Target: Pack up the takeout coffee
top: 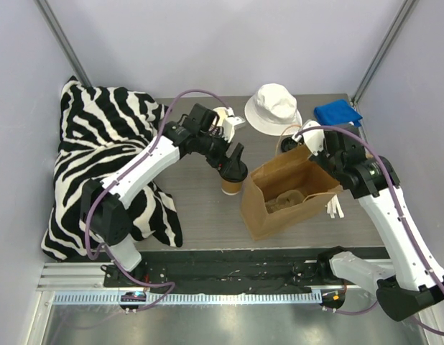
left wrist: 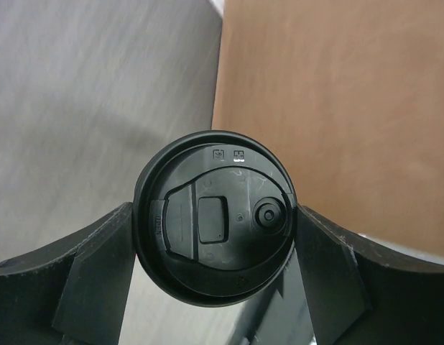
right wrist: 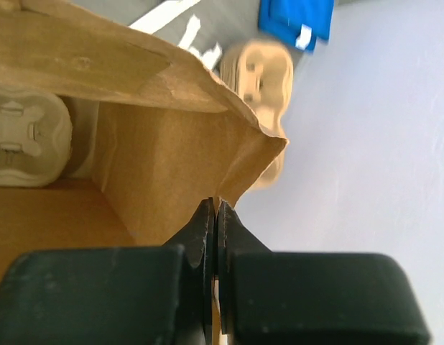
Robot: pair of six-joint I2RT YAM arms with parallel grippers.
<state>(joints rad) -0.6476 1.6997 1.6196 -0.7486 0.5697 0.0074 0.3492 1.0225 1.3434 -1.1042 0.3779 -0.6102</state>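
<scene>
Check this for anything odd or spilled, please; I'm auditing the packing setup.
Nothing looks spilled or damaged. The coffee is held in the air by the left gripper beside the open bag, with its lid on. The only oddities are a zebra blanket, a white hat and a blue cloth lying nearby, which seem unrelated to packing.

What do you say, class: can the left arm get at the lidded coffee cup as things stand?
Very likely yes: the left pincer sits round the takeout coffee, a finger against each side of its black lid, nothing between. The paper bag stands beside it, not in the way.
</scene>
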